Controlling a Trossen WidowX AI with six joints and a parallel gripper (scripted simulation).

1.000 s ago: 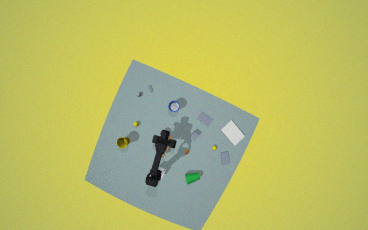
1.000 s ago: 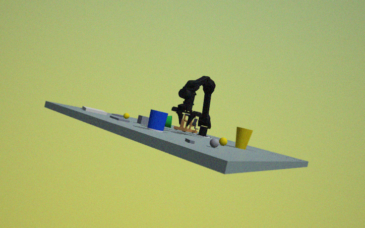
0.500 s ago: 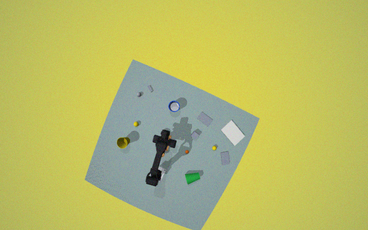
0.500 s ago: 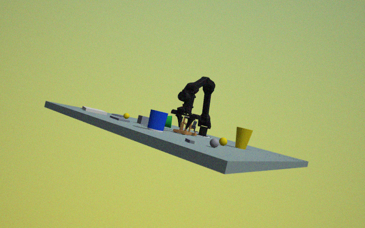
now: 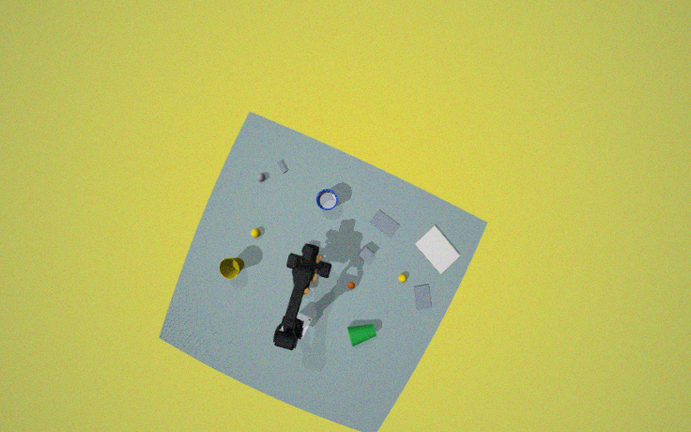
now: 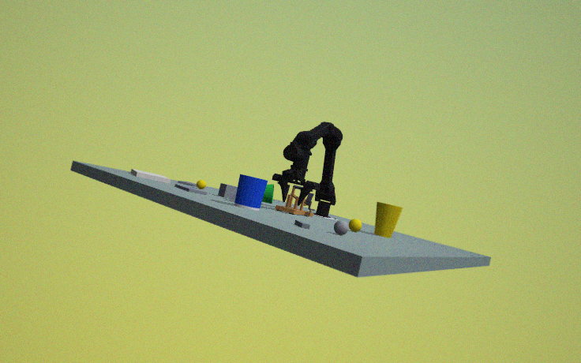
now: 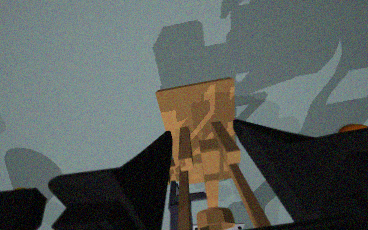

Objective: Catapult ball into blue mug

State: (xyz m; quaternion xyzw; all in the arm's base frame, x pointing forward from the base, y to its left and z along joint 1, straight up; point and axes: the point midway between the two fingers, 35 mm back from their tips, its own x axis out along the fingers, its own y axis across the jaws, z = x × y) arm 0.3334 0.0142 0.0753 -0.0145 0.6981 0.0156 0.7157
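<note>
The wooden catapult (image 5: pixel 314 278) (image 6: pixel 291 210) (image 7: pixel 220 91) stands on the table under my gripper, partly hidden by the arm. My gripper (image 6: pixel 293 200) (image 7: pixel 201 129) points down and is open, one finger on each side of the catapult's two upright rails, with gaps showing between fingers and rails. The blue mug (image 5: pixel 317 200) (image 6: pixel 250 192) stands upright beyond the catapult. An orange ball (image 5: pixel 350 285) (image 7: pixel 353 128) lies on the table to the right of the catapult in the top view. No ball shows on the catapult; its lower end is cut off in the wrist view.
A yellow cup (image 5: pixel 230 268) (image 6: pixel 387 219) stands at the left in the top view. A green cup (image 5: pixel 361 334) (image 6: pixel 268 193) lies on its side. Yellow balls (image 5: pixel 254 232) (image 5: pixel 402 278), a grey ball (image 5: pixel 261 177) (image 6: pixel 341 227), several grey blocks and a white slab (image 5: pixel 437 249) lie around.
</note>
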